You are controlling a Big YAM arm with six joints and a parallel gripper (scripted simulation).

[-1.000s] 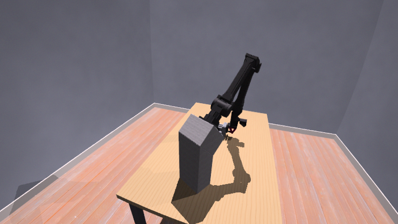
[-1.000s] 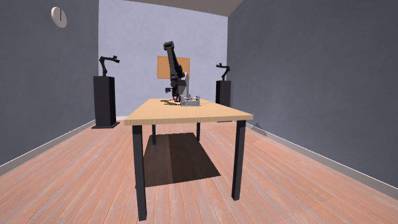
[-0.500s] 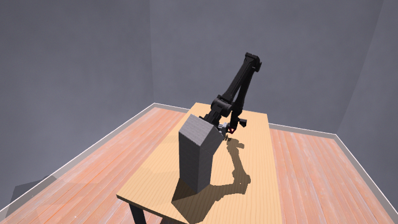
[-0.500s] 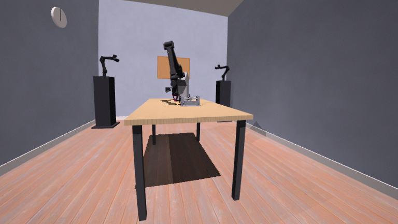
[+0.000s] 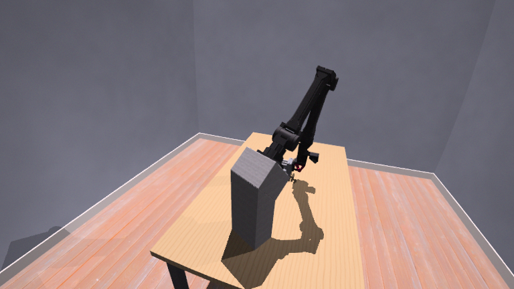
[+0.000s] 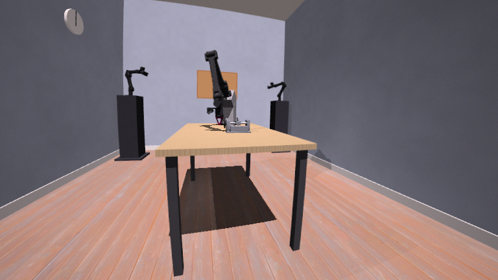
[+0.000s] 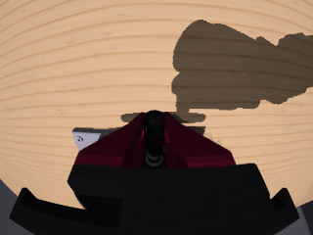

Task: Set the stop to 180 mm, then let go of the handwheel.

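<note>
Grey housing [image 5: 254, 199] hides stop fixture [image 6: 238, 126]; end effector [image 7: 155, 132] clamping handwheel.

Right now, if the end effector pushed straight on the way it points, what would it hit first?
Probably the table top: the end effector, shut on the dark handwheel grip, points down at it. Depth is unclear.

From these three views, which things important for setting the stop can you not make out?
- Handwheel: the jaws are shut on its dark grip, but in the wrist view the gripper body covers the rest.
- Stop and its scale: in the exterior view the grey fixture is too small to read any setting.
- Top view: the tall grey block hides the fixture almost fully.
- Gripper's fingers: too small in the top and exterior views.
</note>
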